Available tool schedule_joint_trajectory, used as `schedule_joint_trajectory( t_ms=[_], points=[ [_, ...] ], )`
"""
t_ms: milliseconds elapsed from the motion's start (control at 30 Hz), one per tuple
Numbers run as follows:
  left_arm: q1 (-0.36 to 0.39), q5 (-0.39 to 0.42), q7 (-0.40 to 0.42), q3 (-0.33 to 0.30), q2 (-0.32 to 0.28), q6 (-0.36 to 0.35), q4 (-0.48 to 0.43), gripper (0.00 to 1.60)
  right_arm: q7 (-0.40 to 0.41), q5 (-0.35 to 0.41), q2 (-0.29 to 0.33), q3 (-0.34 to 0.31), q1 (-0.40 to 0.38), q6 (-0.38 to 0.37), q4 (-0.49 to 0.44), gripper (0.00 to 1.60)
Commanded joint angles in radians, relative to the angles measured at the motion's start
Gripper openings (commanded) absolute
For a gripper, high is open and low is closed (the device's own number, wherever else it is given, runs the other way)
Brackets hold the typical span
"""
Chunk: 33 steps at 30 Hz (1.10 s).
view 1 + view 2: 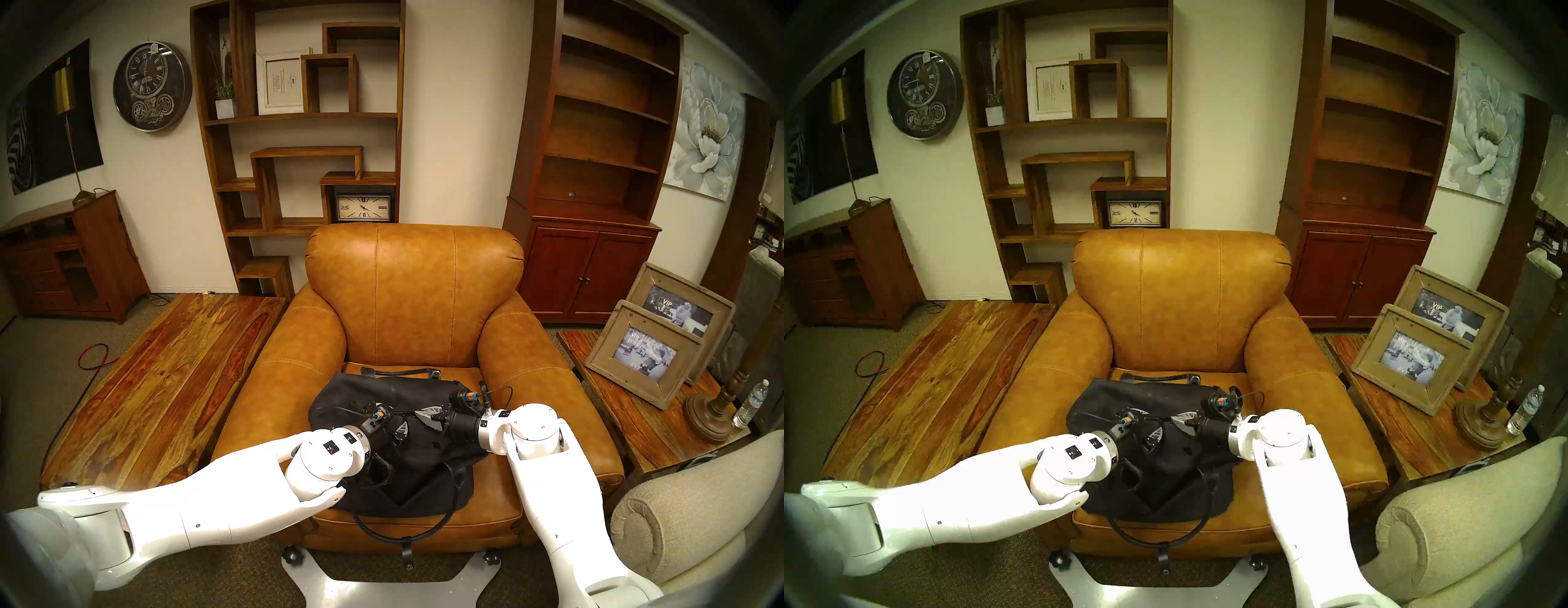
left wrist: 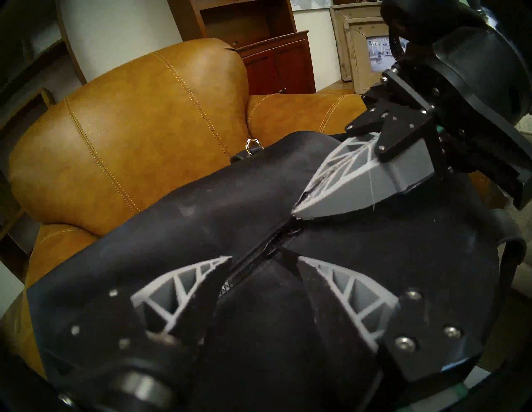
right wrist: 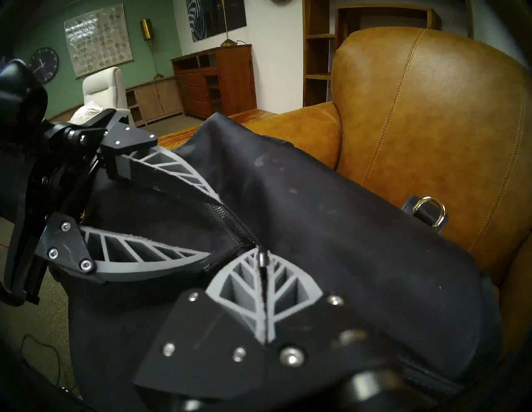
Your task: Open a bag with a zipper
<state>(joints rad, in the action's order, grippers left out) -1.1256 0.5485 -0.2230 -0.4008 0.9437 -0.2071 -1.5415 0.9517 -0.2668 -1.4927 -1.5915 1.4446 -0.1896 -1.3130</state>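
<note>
Right end effector (image 3: 263, 260) clenched on the zipper (image 3: 230, 223) pull; left end effector (image 2: 263, 269) half-spread astride it on the bag (image 1: 373, 399).

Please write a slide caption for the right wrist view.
Right gripper pinches the zipper pull on the black bag.

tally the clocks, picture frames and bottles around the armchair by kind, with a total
clocks: 2, wall clock and shelf clock
picture frames: 3, white frame and two wooden frames
bottles: 1, water bottle
total: 6
</note>
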Motion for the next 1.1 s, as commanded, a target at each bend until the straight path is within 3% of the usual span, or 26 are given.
schedule_joint_trajectory(
  t_ms=[0, 267, 433, 1067],
  points=[
    [0.013, 0.007, 0.019, -0.003, 0.015, 0.003, 0.005, 1.18, -0.007, -0.002, -0.003, 0.0, -0.005, 0.004, -0.011, 0.0],
    [0.014, 0.006, 0.019, -0.001, 0.025, 0.003, 0.014, 1.25, -0.004, 0.001, -0.001, 0.0, -0.003, 0.002, -0.016, 0.0],
    [0.008, 0.017, 0.033, -0.006, 0.018, 0.025, -0.005, 1.6, -0.003, 0.0, 0.0, 0.001, -0.003, 0.002, -0.016, 0.0],
    [0.012, 0.02, 0.039, 0.003, 0.032, 0.034, 0.003, 1.6, -0.005, 0.001, -0.002, 0.001, -0.007, 0.004, -0.012, 0.0]
  ],
)
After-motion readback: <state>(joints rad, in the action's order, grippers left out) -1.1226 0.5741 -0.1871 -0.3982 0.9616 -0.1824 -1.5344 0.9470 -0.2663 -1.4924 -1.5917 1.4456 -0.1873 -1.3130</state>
